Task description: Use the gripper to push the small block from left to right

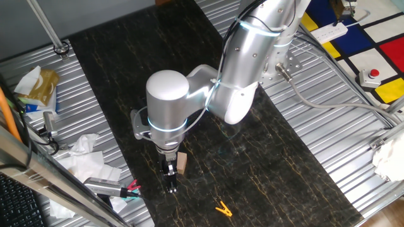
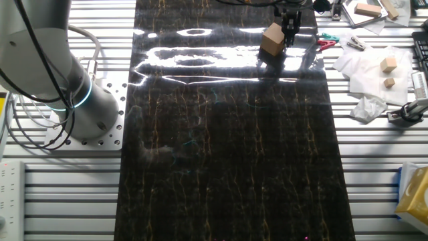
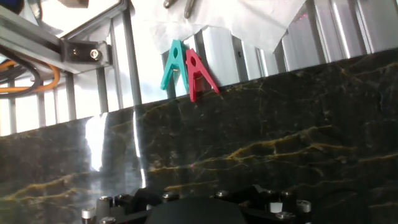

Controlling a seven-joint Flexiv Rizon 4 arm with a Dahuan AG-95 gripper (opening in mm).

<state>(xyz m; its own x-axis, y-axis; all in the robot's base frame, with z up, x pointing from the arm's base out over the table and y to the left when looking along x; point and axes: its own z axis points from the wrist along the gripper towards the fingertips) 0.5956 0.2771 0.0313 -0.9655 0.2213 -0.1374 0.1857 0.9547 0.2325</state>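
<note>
The gripper (image 1: 170,176) is down at the dark marbled mat (image 1: 265,157), its black fingers low over the surface and right beside the small wooden block (image 1: 182,163). In one fixed view the block sits against the side of the fingers, just under the silver wrist with its blue-lit ring; in the other fixed view the gripper (image 2: 289,30) stands just beside the block (image 2: 272,39), touching it or very nearly so. The fingers appear close together, but whether they are fully closed or slightly parted cannot be told from any of the views; the hand view shows only the gripper body at the bottom edge, not the fingertips. Nothing is held between them.

The block rests on the mat near one long edge, close to the edge where a teal clip (image 3: 173,62) and a red clip (image 3: 198,73) lie. An orange clip (image 1: 223,209) lies apart from it on the mat.

As a judgement, the push looks to be at or near its start: the fingers are set against the block's side, while most of the mat still stretches open on the block's far side. The sliding travel across the mat remains to be done.
</note>
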